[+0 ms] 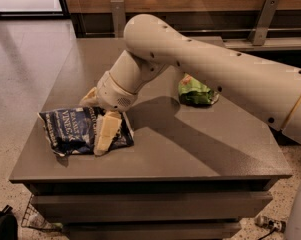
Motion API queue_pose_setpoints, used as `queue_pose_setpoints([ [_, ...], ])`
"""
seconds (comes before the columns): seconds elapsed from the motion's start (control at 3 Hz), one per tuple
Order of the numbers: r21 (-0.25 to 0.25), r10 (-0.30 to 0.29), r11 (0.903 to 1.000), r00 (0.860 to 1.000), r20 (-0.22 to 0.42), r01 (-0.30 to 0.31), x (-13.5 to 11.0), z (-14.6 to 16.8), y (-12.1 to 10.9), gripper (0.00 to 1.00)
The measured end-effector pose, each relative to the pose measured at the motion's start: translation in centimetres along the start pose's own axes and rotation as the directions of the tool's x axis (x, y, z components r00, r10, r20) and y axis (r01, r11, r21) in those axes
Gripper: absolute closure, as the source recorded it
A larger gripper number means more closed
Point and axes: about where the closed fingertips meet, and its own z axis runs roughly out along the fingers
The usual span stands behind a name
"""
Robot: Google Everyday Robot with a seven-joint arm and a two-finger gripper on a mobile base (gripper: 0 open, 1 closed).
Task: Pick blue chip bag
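The blue chip bag (72, 130) lies crinkled on the front left of the grey table (190, 149), white lettering facing up. My gripper (97, 115) is low over the bag's right end. One cream finger (106, 132) rests over the bag's front right part, and the other finger (89, 97) shows just behind the bag's back edge. The fingers stand apart with the bag's right end between them. The large white arm (190, 59) reaches in from the right and hides part of the bag's right edge.
A green snack bag (195, 92) lies at the back right of the table, partly behind the arm. A wire basket (37, 218) and a black object (2, 227) sit on the floor at lower left. A wooden wall with metal brackets (262, 19) runs behind.
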Motion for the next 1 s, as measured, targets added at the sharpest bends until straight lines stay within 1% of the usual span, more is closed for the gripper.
queue_pose_setpoints([
  [1.0,-0.005,-0.003,1.0000,1.000,-0.001,0.003,-0.41,-0.06,0.06,0.85],
])
